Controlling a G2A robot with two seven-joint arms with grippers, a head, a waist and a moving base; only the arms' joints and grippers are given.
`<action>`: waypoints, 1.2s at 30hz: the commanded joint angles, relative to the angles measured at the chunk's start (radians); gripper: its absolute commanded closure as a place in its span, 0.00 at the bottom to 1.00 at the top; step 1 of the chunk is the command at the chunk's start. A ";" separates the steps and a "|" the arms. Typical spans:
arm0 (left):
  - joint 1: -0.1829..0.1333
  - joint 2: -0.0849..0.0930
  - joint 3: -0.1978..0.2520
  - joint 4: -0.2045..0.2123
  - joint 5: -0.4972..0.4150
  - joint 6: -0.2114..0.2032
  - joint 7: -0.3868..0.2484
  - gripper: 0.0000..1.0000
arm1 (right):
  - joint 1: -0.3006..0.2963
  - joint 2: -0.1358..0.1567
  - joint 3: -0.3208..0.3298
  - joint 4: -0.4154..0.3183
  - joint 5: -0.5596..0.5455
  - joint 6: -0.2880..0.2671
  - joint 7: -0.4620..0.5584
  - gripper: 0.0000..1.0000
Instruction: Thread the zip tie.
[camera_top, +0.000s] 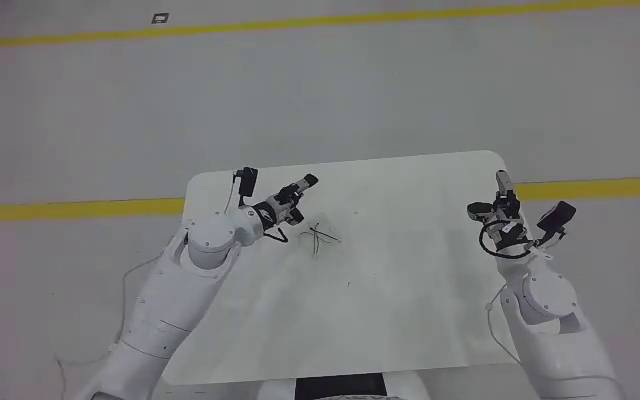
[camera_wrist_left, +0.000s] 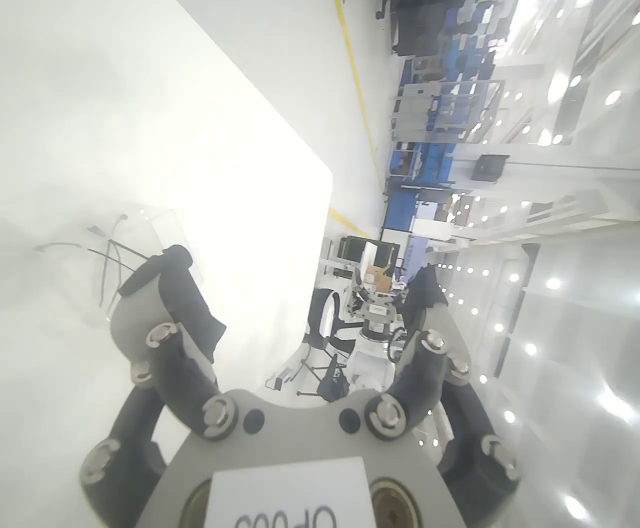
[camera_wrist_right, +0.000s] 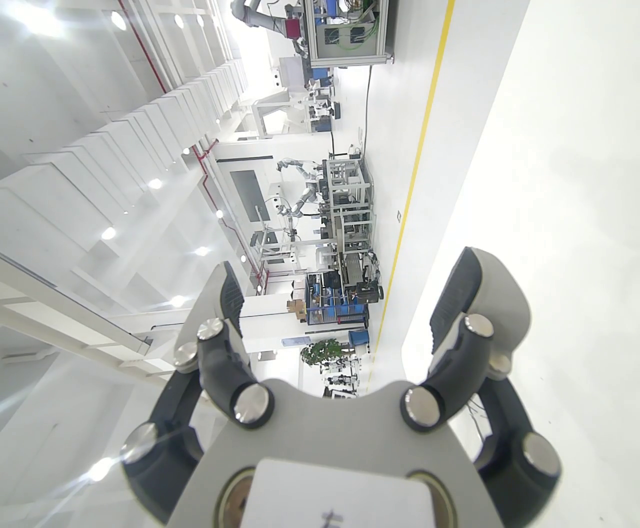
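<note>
Several thin zip ties (camera_top: 319, 238) lie in a loose, crossed heap on the table (camera_top: 400, 300), just beside the outer side of one finger of the left gripper (camera_wrist_left: 300, 270), whose jaws stand spread wide with nothing between them. The right gripper (camera_wrist_right: 347, 275), equally spread and empty, hangs well apart from the heap. The likely trouble is that the ties overlap and lie flat, so a closing pinch could catch two at once or slip off and scatter them.
</note>
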 joint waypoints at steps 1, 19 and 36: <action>0.001 0.000 -0.002 -0.002 -0.001 0.000 0.000 0.00 | 0.000 0.000 0.000 0.000 0.000 0.000 0.000 0.00; -0.228 -0.025 0.222 0.181 0.078 0.000 -0.263 0.00 | 0.000 0.000 0.000 0.000 0.000 0.000 0.000 0.00; -0.349 -0.030 0.341 0.234 0.283 0.000 -0.375 0.00 | 0.000 0.000 0.000 0.000 0.000 0.000 0.000 0.00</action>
